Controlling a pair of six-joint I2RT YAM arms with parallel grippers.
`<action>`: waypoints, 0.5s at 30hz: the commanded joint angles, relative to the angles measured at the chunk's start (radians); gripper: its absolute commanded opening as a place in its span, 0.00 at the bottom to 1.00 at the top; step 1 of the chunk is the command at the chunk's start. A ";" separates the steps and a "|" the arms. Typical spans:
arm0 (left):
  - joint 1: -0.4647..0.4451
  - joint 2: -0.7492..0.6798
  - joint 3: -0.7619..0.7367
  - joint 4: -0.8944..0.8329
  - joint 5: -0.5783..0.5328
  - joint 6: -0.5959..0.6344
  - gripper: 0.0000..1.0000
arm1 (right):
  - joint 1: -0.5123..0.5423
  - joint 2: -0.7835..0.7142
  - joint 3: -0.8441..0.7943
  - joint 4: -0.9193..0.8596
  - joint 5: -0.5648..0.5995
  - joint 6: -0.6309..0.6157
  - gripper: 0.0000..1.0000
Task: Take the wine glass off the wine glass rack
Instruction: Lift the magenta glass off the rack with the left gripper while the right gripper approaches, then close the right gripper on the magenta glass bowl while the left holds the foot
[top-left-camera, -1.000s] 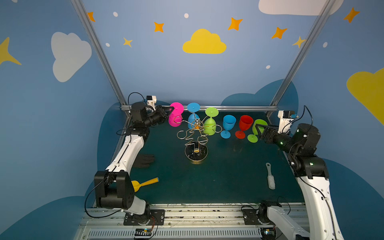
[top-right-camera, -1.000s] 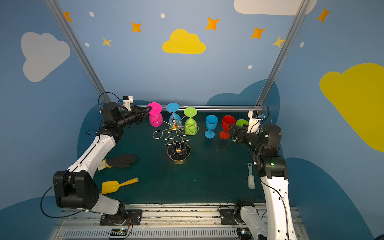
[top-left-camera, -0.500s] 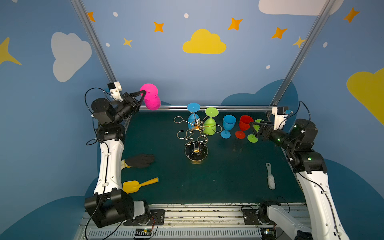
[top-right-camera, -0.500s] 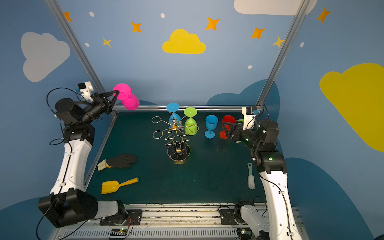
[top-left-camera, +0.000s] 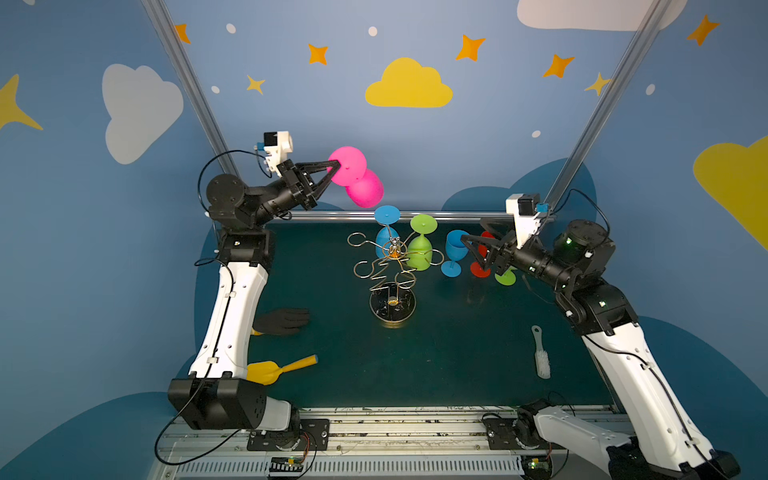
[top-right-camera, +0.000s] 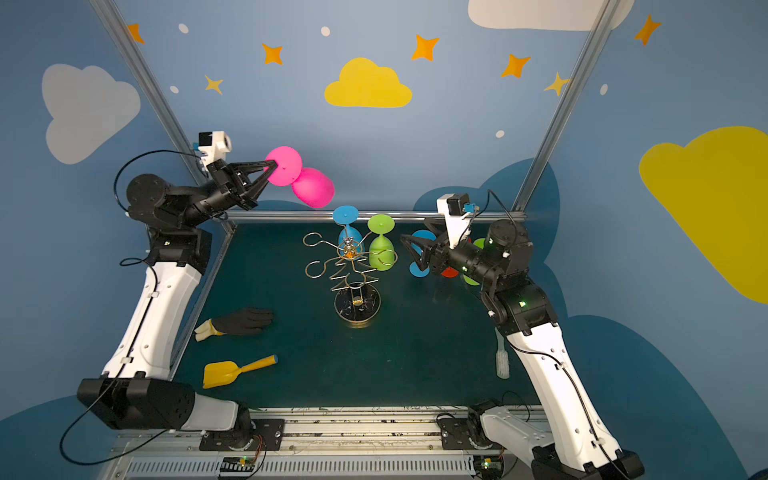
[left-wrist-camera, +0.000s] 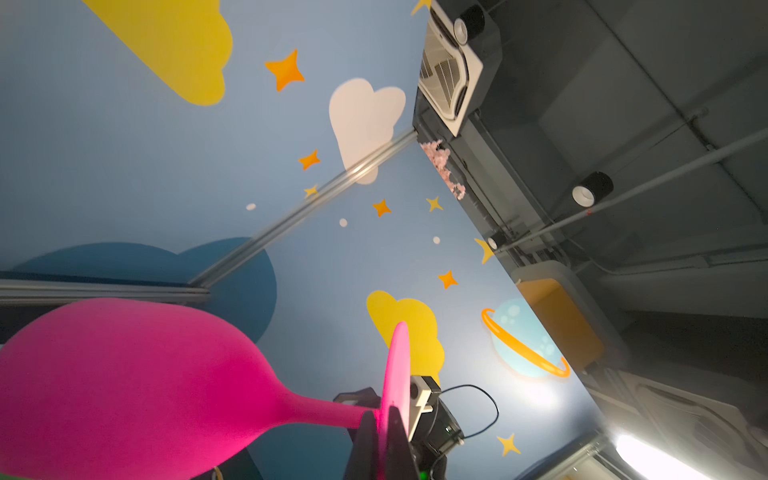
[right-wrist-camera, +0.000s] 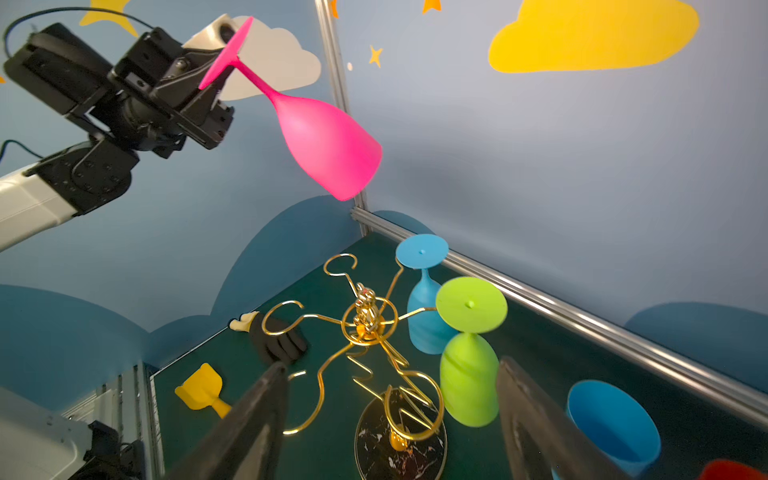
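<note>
The gold wire wine glass rack (top-left-camera: 392, 266) (top-right-camera: 353, 270) (right-wrist-camera: 365, 328) stands mid-table on its round dark base. A blue wine glass (top-left-camera: 386, 243) (right-wrist-camera: 424, 324) and a green one (top-left-camera: 420, 253) (right-wrist-camera: 469, 378) hang upside down on its far arms. My left gripper (top-left-camera: 334, 166) (top-right-camera: 272, 166) (left-wrist-camera: 384, 415) is shut on the foot of a pink wine glass (top-left-camera: 365, 189) (top-right-camera: 313, 187) (left-wrist-camera: 124, 382) (right-wrist-camera: 328, 141), held high above the table's back left, bowl tilted down. My right gripper (top-left-camera: 473, 230) (top-right-camera: 414, 229) (right-wrist-camera: 390, 365) is open and empty, right of the rack.
A blue glass (top-left-camera: 455, 249), a red one (top-left-camera: 482, 257) and a green one (top-left-camera: 505, 276) stand upright by the back rail, around my right gripper. A black glove (top-left-camera: 284, 321) and yellow scoop (top-left-camera: 274, 370) lie at the left, a white brush (top-left-camera: 541, 357) at the right.
My left gripper has lifted the pink glass off the rack, swung it up and left, then back rightward. My right gripper has moved among the standing glasses toward the rack.
</note>
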 joint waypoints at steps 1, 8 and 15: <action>-0.062 0.011 0.057 -0.021 0.043 0.014 0.03 | 0.036 0.029 0.039 0.082 -0.031 -0.085 0.79; -0.172 0.074 0.096 -0.055 0.086 0.002 0.03 | 0.105 0.074 0.044 0.164 -0.045 -0.240 0.84; -0.227 0.090 0.094 -0.081 0.095 0.017 0.03 | 0.155 0.114 0.073 0.152 0.003 -0.356 0.87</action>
